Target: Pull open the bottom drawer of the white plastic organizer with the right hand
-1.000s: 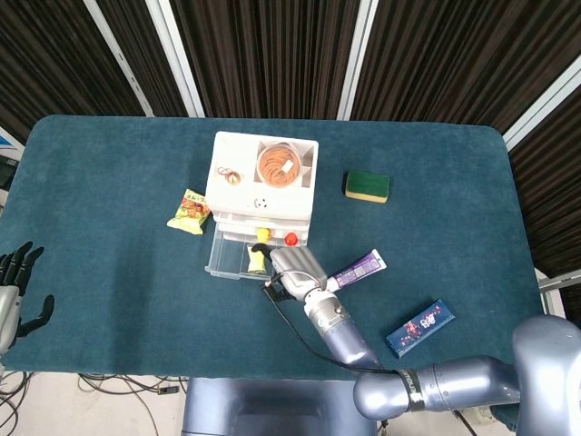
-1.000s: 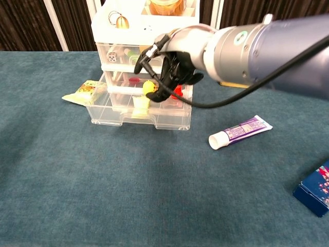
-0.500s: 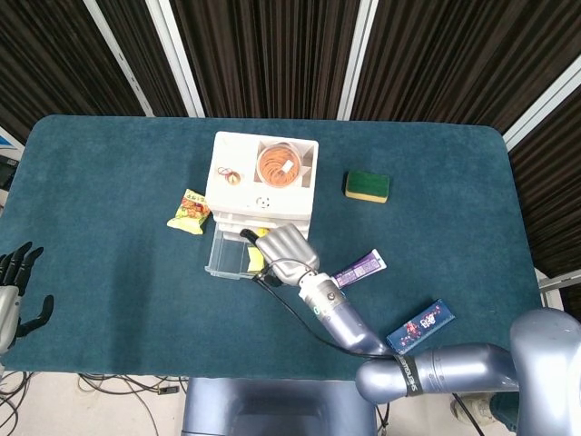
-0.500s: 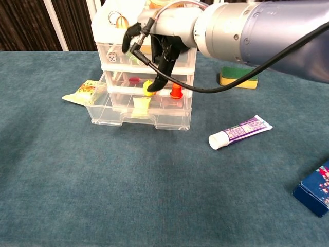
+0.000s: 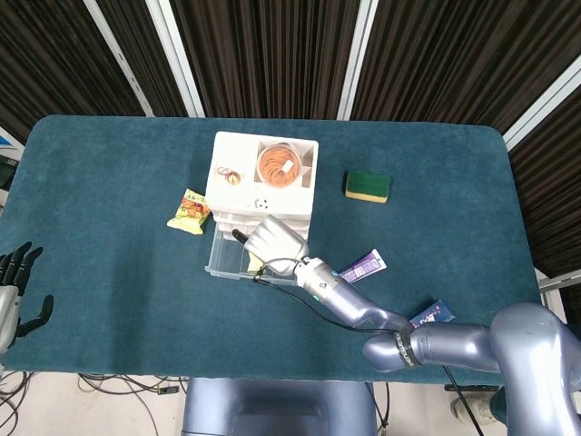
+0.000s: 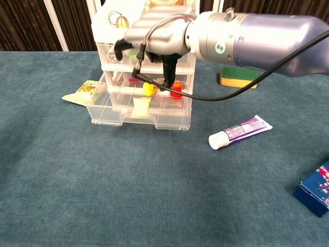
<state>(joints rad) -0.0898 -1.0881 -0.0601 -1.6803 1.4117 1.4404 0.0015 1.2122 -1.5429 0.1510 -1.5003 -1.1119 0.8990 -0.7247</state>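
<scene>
The left hand (image 5: 16,282) is resting at the left edge of the table, its fingers apart and holding nothing, well apart from everything else. Going right, a small yellow snack packet (image 5: 189,211) is lying just beside the white plastic organizer (image 5: 261,186), which is standing near the middle of the teal-covered table (image 5: 109,272).

The clear bottom drawer (image 6: 139,114) of this organizer is already standing out in front of the upper drawers, so I am judging that the pull is mostly done. What is left seems to be only a little more pulling, if any, and then freeing the hand. Inside the drawer a pale yellow item is lying, and a red and a yellow small piece are sitting further back.

The right hand (image 6: 157,38) is hovering over the open drawer, with one dark fingertip (image 6: 168,77) pointing down toward its back part. I cannot tell whether it is touching anything, and it is not holding any object that I can see.

In front of the drawer the table is bare, so there is room for pulling further. To the right, a purple-and-white tube (image 6: 240,131) is lying near, a green-and-yellow sponge (image 5: 367,185) is lying beside the organizer, and a dark blue box (image 6: 313,190) is lying by the right edge.
</scene>
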